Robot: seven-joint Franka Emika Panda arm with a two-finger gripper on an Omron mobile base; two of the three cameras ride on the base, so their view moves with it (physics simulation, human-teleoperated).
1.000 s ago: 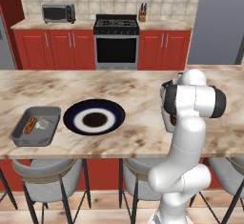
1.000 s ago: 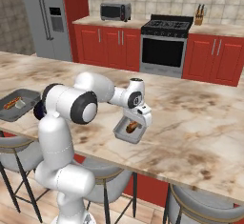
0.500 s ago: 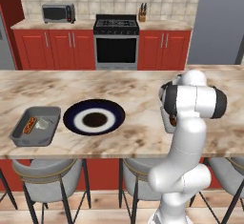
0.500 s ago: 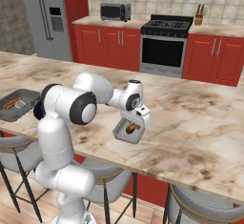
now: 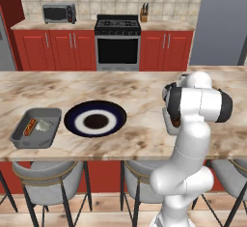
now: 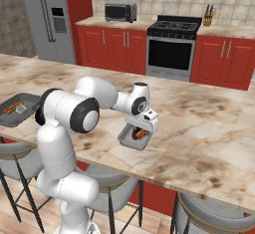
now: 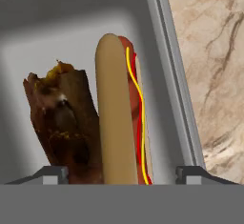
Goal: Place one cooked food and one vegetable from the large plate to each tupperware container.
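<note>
The large plate (image 5: 95, 120) lies on the island counter with nothing showing on it. The left tupperware container (image 5: 37, 127) (image 6: 19, 109) holds a hot dog (image 5: 30, 126) and a pale piece (image 5: 43, 125). My gripper (image 6: 144, 126) (image 7: 121, 175) hangs open just above the right tupperware container (image 6: 124, 139) (image 7: 162, 37), its fingertips (image 7: 52, 173) wide apart. In that tub a hot dog (image 7: 114, 123) with mustard and ketchup lies beside a dark brown, rough-skinned piece of food (image 7: 62, 118). In the left base view my arm hides most of this tub.
The marble island counter (image 6: 209, 128) stretches wide to the right of the tub. Grey bar stools (image 5: 46, 177) stand along its near edge. A stove (image 5: 118, 40) and red cabinets line the far wall, well out of the way.
The hand has shifted only slightly over the right tub. The plate and both tubs lie where they were.
</note>
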